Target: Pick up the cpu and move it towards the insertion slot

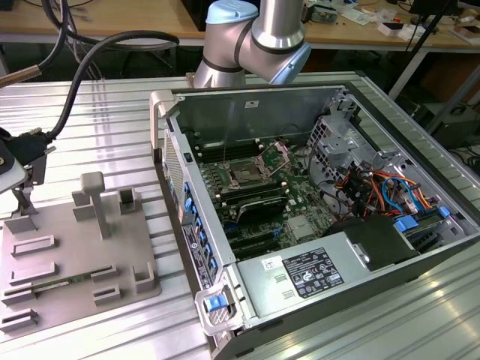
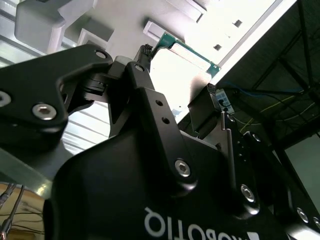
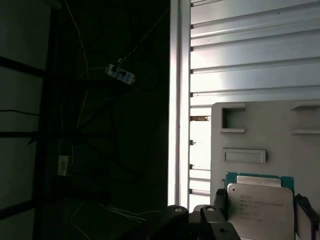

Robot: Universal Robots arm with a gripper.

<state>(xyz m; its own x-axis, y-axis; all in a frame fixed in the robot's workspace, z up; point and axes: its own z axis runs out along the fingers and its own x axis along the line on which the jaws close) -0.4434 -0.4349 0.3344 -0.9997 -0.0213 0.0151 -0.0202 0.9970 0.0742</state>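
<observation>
The cpu (image 3: 260, 214), a flat square with a pale silvery metal face and a thin green rim, sits between the black fingers (image 3: 220, 202) of the end effector (image 3: 261, 201). The fingers press on two opposite edges and grip it. Behind the cpu lies a matte grey plastic tray (image 3: 260, 130) with raised rectangular blocks, resting on the ribbed aluminium counter (image 1: 112, 112) at the left of the exterior view. The insertion slot (image 1: 246, 174), a dark square socket in a shiny metal frame, lies well apart from the tray, inside the open computer case (image 1: 247, 112), with green circuit board around it.
</observation>
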